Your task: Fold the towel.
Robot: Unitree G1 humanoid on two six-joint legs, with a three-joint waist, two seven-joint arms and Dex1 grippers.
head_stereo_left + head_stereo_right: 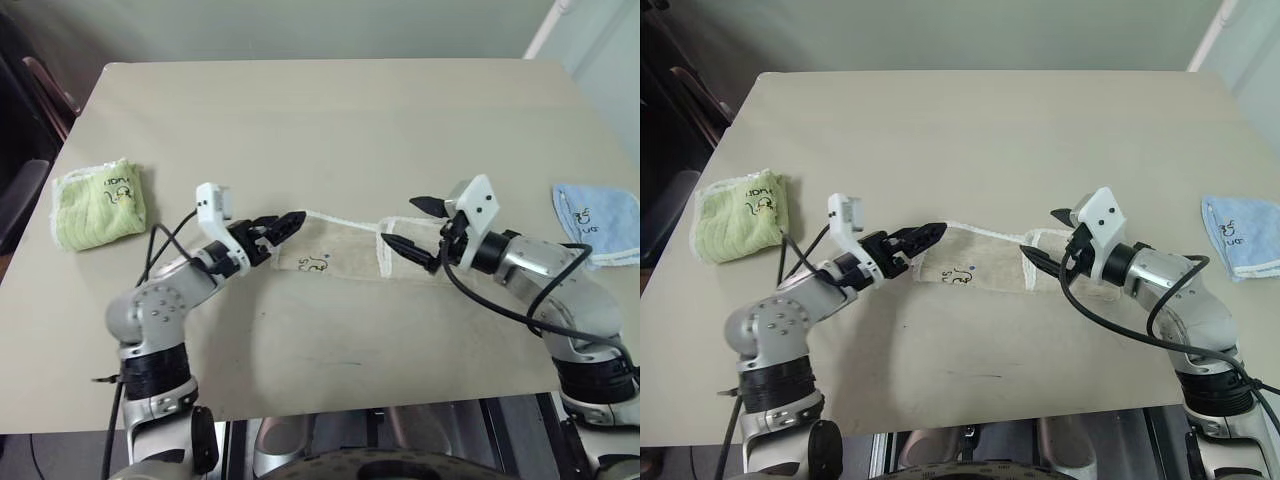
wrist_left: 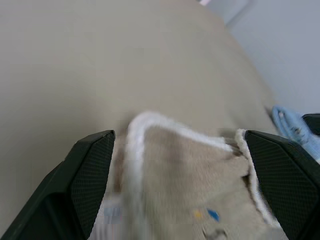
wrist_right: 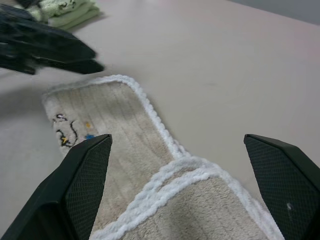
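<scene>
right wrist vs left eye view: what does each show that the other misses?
Right wrist alone: the towel's ribbed weave and the corded edge of its folded-over layer, close up between the open right gripper's fingers. Left eye alone: the blue towel, the table's full outline, both arms. Shared: beige towel with its logo, green towel, open left gripper at the towel's far end.

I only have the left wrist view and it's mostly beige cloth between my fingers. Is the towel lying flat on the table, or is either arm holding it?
Observer: Neither holds it. The towel lies on the table as a narrow strip, its right end doubled over.
Operator: Where's the right arm?
Observer: The right gripper sits open at that doubled end, one finger over the cloth.
Operator: Anything else on the table?
Observer: A green towel lies folded at the left edge, a blue towel at the right.
</scene>
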